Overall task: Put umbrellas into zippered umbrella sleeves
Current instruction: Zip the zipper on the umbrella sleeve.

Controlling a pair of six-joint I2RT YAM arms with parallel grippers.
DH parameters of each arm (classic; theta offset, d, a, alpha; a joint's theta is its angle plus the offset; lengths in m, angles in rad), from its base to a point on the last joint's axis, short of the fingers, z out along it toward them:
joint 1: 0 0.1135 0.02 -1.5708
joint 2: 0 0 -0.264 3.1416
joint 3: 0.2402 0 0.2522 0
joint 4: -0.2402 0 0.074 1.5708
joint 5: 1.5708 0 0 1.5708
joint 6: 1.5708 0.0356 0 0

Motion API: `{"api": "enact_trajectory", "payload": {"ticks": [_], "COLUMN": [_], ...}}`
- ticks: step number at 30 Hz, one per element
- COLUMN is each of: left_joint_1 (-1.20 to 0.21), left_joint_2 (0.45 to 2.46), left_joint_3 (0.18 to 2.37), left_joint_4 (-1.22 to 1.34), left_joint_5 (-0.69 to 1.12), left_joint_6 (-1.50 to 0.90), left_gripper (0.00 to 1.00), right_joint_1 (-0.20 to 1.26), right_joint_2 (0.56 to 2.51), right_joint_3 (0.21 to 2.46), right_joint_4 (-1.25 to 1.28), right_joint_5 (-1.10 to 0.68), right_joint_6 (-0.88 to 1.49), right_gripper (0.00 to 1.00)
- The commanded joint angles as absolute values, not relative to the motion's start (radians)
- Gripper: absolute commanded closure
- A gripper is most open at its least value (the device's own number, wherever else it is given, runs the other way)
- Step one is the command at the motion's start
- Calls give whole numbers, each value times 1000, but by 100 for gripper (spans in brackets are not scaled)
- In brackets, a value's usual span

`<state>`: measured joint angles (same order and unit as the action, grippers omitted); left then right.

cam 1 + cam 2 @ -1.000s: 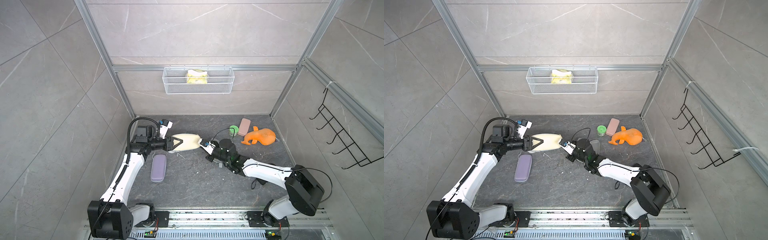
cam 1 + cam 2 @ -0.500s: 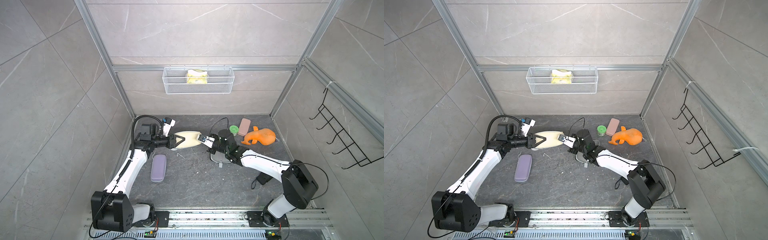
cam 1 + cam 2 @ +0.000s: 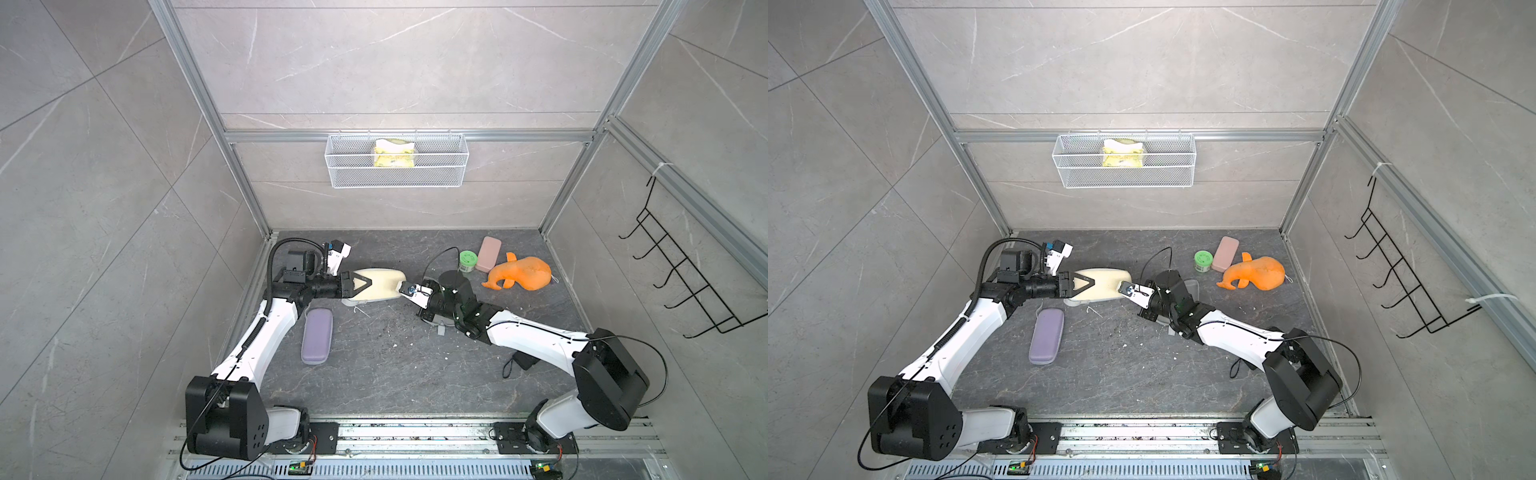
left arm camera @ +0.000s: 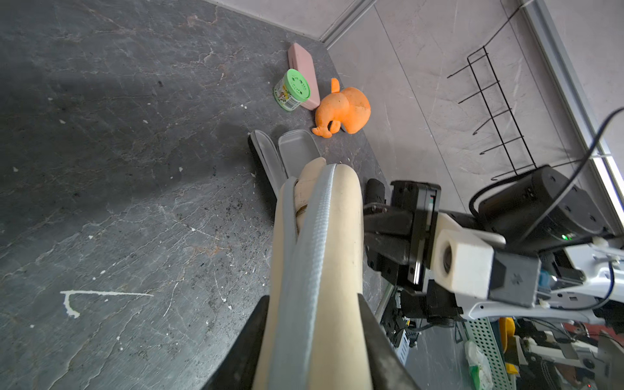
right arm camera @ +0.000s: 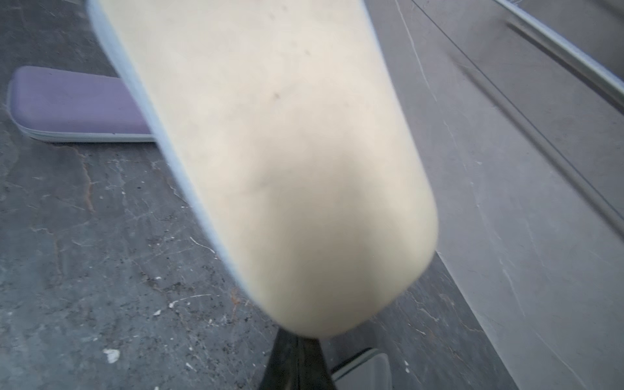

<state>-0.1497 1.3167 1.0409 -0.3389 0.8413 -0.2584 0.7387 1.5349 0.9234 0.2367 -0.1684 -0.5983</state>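
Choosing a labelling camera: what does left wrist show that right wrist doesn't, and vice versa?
Only left wrist: orange plush toy, green-lidded jar, flat pink rounded case, and the left gripper clamping the cream hard-shell case, whose grey zipper is partly open. Only right wrist: closed lilac hard-shell case lying flat. Both: that cream case and the dark stone floor.

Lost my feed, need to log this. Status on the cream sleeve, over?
Left gripper clamped on cream sleeve. Right gripper shut at its far end. Zipper part open. Open grey sleeve under right arm.
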Motion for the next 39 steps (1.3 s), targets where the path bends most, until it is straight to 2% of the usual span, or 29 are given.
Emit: {"api": "enact_trajectory", "payload": {"ticks": [1, 9, 16, 20, 27, 31, 33, 36, 39], "left_joint_1": [-143, -142, -143, -149, -165, -157, -148, -147, -147], "left_joint_2": [1318, 1307, 1300, 1325, 1338, 1323, 1316, 1319, 1335], "left_joint_3": [1050, 1046, 1061, 1051, 1051, 1055, 1066, 1088, 1104], "left_joint_4": [-244, -256, -371, -403, -397, -367, -347, -339, -337], "left_joint_5": [781, 778, 816, 862, 891, 851, 855, 871, 892], "left_joint_6": [-287, -278, -227, -230, -227, -225, -227, -217, -207], "left_gripper": [100, 100, 100, 100, 100, 100, 100, 100, 100], "right_joint_1": [799, 793, 646, 615, 620, 601, 554, 485, 450], "right_joint_2": [1497, 1497, 1529, 1581, 1610, 1578, 1561, 1534, 1499], "right_joint_3": [909, 912, 953, 1063, 1138, 1116, 1122, 1108, 1061], "right_joint_4": [248, 206, 147, 121, 175, 115, 39, -1, 56], "right_joint_5": [-223, -196, -113, -47, -149, -168, -205, -338, -474], "right_joint_6": [-553, -515, -479, -539, -489, -345, -193, 4, 172], "right_gripper": [100, 100, 100, 100, 99, 58, 43, 32, 25]}}
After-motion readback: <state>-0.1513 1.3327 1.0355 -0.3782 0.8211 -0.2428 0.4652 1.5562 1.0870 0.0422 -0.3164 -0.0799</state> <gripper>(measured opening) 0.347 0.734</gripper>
